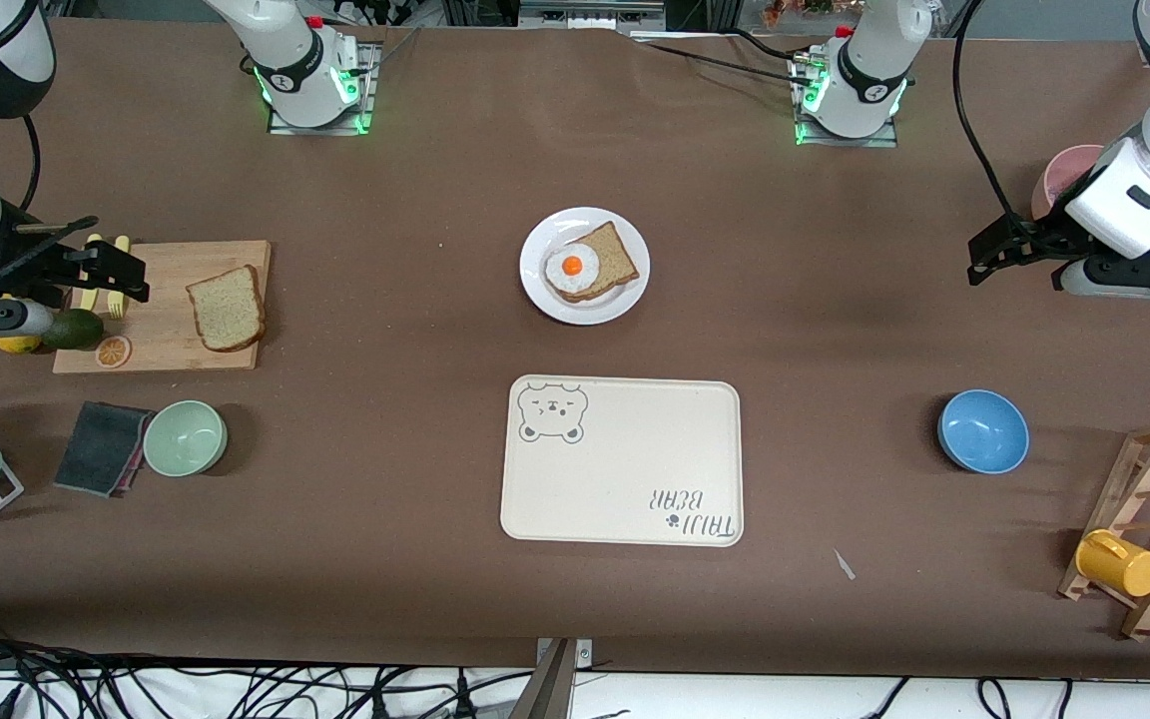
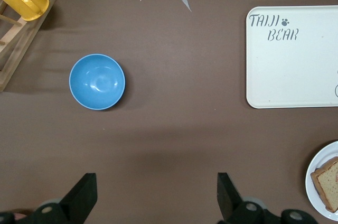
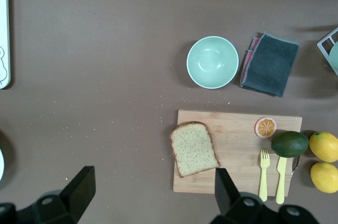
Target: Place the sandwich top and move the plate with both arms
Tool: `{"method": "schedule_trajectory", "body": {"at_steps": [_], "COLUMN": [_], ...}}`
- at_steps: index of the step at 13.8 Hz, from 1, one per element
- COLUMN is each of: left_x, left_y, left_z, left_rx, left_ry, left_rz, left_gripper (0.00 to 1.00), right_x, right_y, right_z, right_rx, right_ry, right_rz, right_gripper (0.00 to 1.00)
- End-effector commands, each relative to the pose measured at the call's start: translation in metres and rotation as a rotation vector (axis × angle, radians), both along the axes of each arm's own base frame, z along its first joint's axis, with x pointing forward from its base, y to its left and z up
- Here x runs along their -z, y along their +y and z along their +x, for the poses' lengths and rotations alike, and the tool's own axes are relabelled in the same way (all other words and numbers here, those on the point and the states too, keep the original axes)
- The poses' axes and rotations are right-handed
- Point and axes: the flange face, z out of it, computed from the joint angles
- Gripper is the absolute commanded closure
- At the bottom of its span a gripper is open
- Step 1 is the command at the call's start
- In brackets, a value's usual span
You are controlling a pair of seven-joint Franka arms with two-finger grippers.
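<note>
A brown table [image 1: 385, 200] holds a cream tray [image 1: 625, 464] near the front camera. A wooden board [image 1: 161, 345] lies toward the right arm's end, with the sandwich top [image 1: 227, 308] flat on it. The white plate [image 1: 555, 300] sits mid-table, just farther from the camera than the tray, carrying an egg-topped slice [image 1: 590, 264]. The left gripper [image 2: 156, 197] hangs empty, jaws wide, over bare table near a blue bowl [image 1: 982, 430]. The right gripper [image 3: 153, 195] hangs empty, jaws wide, over the board's edge.
</note>
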Motion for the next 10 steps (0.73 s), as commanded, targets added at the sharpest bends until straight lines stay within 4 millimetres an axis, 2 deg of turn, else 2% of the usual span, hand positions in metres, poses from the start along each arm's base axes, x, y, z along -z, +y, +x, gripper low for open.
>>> {"method": "schedule_trajectory", "body": {"at_steps": [1, 10], "left_x": [-0.0008, -0.0009], "left_y": [0.0016, 0.0033], "left_z": [-0.0038, -0.0037], "left_rx": [-0.006, -0.004], "left_ry": [-0.011, -0.011], "left_rz": [0.024, 0.024], "left_gripper": [0.0, 0.0], "right_x": [-0.0074, -0.0064], "right_y": [0.0007, 0.0032], "right_z": [-0.002, -0.0018], "right_rx": [-0.001, -0.018], "right_ry": [-0.006, -0.004], "right_rz": [-0.014, -0.015], "right_gripper": [0.0, 0.0]}}
